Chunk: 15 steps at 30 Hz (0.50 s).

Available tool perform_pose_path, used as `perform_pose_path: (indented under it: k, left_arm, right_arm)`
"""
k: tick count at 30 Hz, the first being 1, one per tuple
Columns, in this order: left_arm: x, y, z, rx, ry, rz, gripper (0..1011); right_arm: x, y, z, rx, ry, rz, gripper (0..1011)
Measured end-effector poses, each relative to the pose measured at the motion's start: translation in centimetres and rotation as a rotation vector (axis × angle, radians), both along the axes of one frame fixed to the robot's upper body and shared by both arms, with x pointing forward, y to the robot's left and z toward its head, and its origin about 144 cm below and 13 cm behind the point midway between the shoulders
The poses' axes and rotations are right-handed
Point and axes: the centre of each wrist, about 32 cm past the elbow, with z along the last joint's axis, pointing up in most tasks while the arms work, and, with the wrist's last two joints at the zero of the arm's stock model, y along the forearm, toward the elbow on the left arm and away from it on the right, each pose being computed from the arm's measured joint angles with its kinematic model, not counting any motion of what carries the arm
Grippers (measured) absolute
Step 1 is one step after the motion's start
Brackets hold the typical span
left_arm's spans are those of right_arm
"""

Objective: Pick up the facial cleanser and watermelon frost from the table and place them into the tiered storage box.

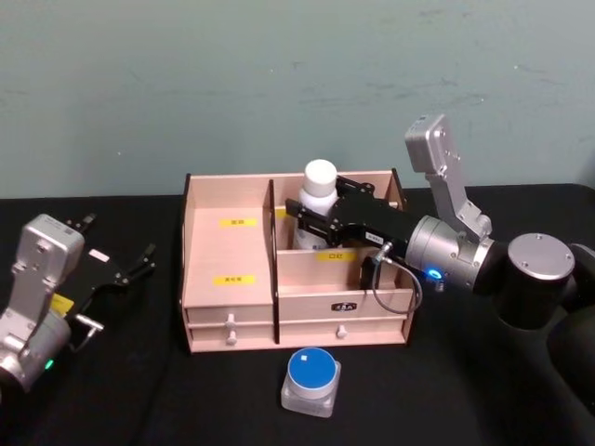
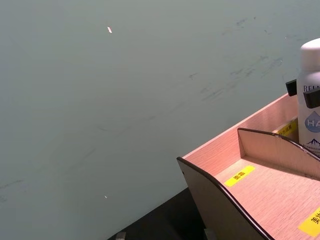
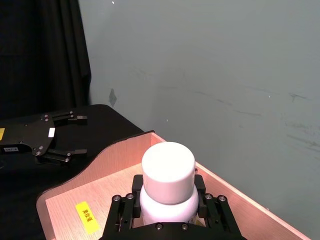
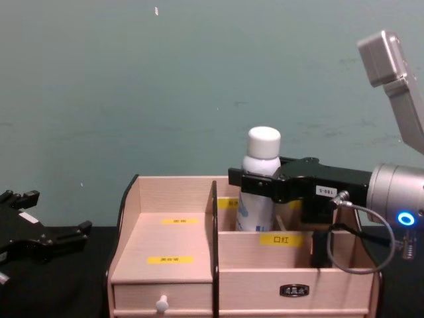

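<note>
Closest to the front of the black table [image 1: 139,390], a small jar [image 1: 310,379] with a blue lid is seen just ahead of the wooden box [image 1: 228,260], apart from its drawers. A white bottle [image 1: 318,200] is standing upright in the box's rear right compartment, being released just below its cap by the right gripper [image 1: 311,216]. The left gripper [image 1: 121,274] is parked left of the box, fingers spread with nothing between them.

Soft, even light; weak shadows inside tiered storage box [image 1: 228,255] (deepest beside divider [image 1: 272,242]); black table [image 1: 446,409] dim.
</note>
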Motion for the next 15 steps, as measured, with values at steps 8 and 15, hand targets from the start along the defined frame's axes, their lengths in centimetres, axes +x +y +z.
perform_pose_path:
  k: [8,15]
  left_arm:
    - [0.00,0.00,0.00,0.000,0.000,0.000,1009]
    - [0.00,0.00,0.00,0.000,0.000,0.000,1009]
  right_arm:
    - [0.00,0.01,0.00,0.000,0.000,-0.001,763]
    - [0.02,-0.11,0.13,0.011,-0.001,0.002,969]
